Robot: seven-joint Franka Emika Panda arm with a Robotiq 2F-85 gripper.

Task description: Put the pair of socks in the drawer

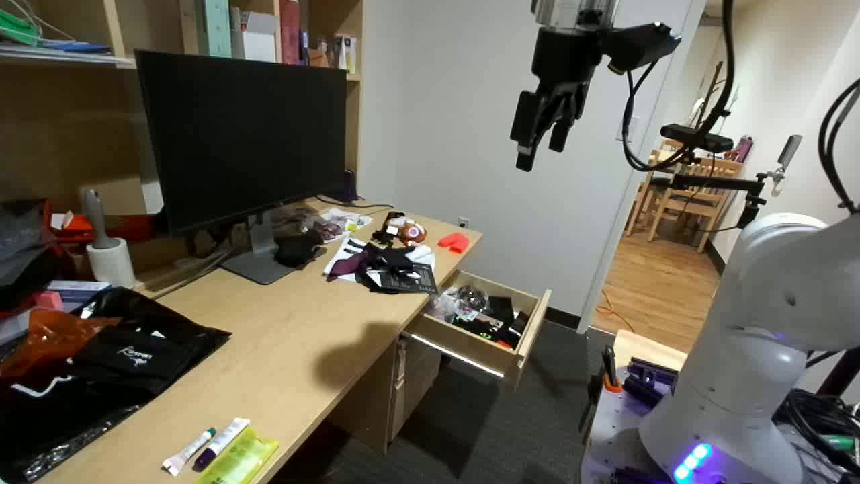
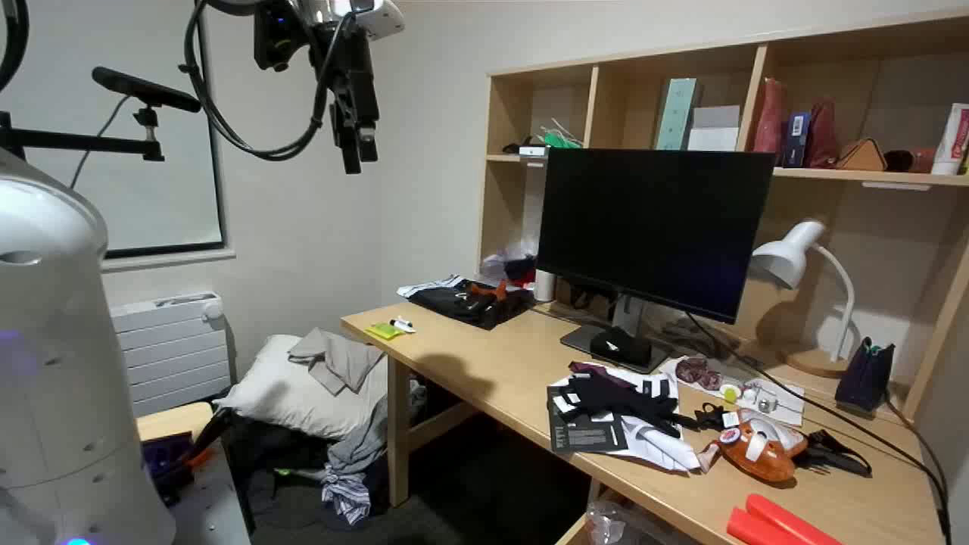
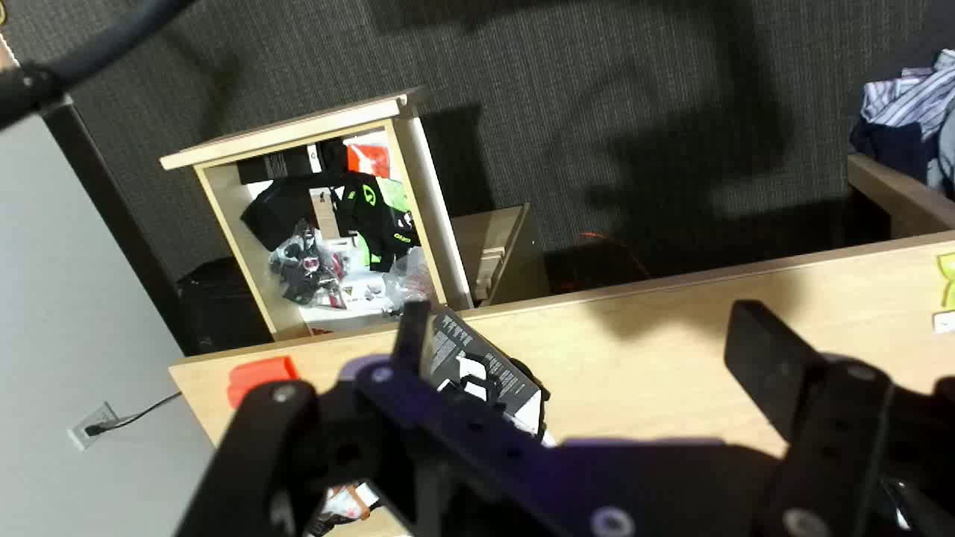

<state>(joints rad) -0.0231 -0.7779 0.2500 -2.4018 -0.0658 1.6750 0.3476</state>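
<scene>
We see a rounded white arm [image 1: 732,403] with blue lights [image 1: 691,462] glowing at its base, looping black cables [image 1: 729,47] and a black gripper [image 1: 541,152] with grey screws [image 3: 612,521].

"What sort of room are you working in?"

"A study or small office: you have a desk [image 2: 522,371], with a monitor [image 2: 655,235] and shelves [image 2: 636,106] toward two o'clock and a lamp [image 2: 787,253] at three in an exterior view."

"Could you be in a home?"

"You can't tell; a pillow [image 2: 288,401] and loose cloth [image 2: 337,359] at eight o'clock there look homely."
</scene>
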